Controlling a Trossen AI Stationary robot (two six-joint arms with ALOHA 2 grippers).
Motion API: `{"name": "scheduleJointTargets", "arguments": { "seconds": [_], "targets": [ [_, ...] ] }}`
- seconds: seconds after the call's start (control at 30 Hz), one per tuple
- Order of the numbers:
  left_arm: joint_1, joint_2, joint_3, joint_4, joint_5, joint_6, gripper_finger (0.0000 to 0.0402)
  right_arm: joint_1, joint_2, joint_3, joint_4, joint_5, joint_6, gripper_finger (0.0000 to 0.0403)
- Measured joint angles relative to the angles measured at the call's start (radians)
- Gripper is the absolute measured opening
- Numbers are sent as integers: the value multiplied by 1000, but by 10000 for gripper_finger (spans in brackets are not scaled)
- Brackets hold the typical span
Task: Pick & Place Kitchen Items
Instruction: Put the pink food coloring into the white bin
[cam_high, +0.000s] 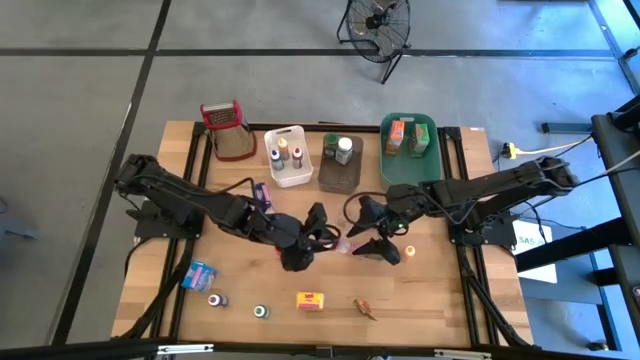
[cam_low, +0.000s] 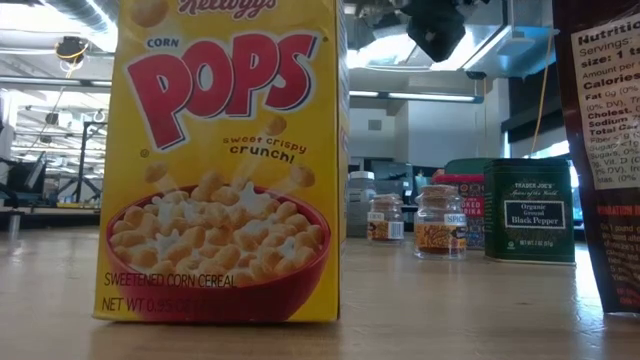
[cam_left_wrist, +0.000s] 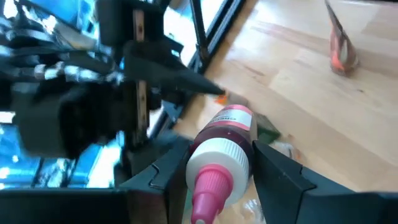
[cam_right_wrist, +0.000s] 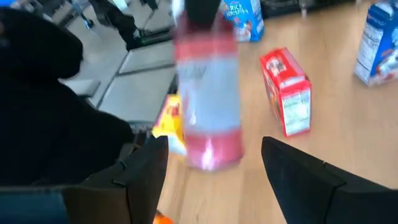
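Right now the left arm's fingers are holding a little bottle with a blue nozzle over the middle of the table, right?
Not quite: the nozzle is pink, not blue. The left wrist view shows the left gripper closed on the small bottle, white cap, pink tip, over the table middle.

Three tubs (cam_high: 288, 155), two arms (cam_high: 190, 200).

Bright overhead light, blurred wrist views

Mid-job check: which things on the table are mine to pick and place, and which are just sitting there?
Job items:
- pink-capped bottle, in left gripper
- yellow box
- blue box
- two small jars
- right gripper open beside the bottle

Just there:
- grater
- white tub, brown tub, green tub
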Motion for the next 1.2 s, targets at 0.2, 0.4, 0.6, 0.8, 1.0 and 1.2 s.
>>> {"name": "scheduleJointTargets", "arguments": {
  "seconds": [0.2,0.4,0.6,0.8,1.0,1.2],
  "targets": [
    [-17,-43,0,-65,-98,-65,147,0,-11,-1,-77,0,-8,262],
    [-31,-94,0,-125,-158,-128,147,1,-14,-1,-96,-1,-28,262],
    [-31,-133,0,-167,-181,-188,147,3,-14,-1,-98,-1,-53,262],
    [-31,-136,0,-181,-193,-197,147,7,-14,-1,-88,52,-52,252],
    [-34,-139,0,-195,-203,-198,147,8,-14,-1,-84,67,-49,186],
    [-37,-158,0,-205,-215,-207,146,8,-60,-1,-127,82,-45,85]
  ]
}}
